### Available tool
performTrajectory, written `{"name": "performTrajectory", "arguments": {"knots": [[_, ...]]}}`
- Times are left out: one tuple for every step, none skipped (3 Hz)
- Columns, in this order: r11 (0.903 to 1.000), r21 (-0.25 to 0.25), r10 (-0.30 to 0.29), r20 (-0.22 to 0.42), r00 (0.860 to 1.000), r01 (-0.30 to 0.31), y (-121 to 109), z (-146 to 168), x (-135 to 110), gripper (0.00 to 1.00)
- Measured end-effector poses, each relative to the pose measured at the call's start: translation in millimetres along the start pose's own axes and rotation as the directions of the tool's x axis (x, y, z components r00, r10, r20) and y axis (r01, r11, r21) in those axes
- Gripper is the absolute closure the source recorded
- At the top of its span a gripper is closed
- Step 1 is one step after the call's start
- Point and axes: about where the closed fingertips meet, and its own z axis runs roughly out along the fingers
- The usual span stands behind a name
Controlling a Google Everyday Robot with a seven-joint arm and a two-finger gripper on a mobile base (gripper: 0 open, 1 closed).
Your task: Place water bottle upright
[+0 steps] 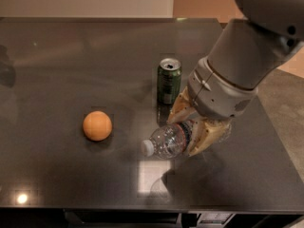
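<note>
Across the dark, glossy tabletop (71, 56), just three small things, all in the middle and front right part. Over the right edge, reaching in, the bulky grey arm (237, 65), wrist angled down toward the front right quarter. At its end, the tan gripper (184, 134), fingers clamped around the water bottle (166, 142) at the labelled part of the body. Held on its side, white cap pointing toward the left front corner, base hidden behind the fingers. Seems lifted just clear of the tabletop, to judge by the dim reflection nearer the front edge, though hard to say for sure.

Judged step: bottle grasped and carried, not yet turned upright. Next: rotate the wrist to bring the cap up and the base down, lower to seat the base flat, and only then release. Calls for a firm hold through the turn, given thin ribbed plastic prone to flex or slip. Calls also for a level set-down, given a tall, light shape prone to tip.

Just behind the gripper, toward the back edge, a green drink can (169, 81), upright, near the upper finger but apart from it. Closest obstacle, easily knocked during the turn. Well apart toward the left edge, an orange ball or fruit (97, 126), out of the way.
</note>
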Motion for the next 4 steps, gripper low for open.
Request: {"name": "performTrajectory", "arguments": {"knots": [[0.9896, 0.067, 0.112, 0.200, 0.973, -0.128, -6, -23, -6, 1.00], [0.9702, 0.073, 0.183, 0.405, 0.896, -0.231, -16, -33, -18, 1.00], [0.9553, 0.056, 0.200, 0.600, 0.774, -0.290, -28, -43, -35, 1.00], [0.9458, 0.041, 0.184, 0.749, 0.636, -0.322, -38, -56, -52, 1.00]]}}
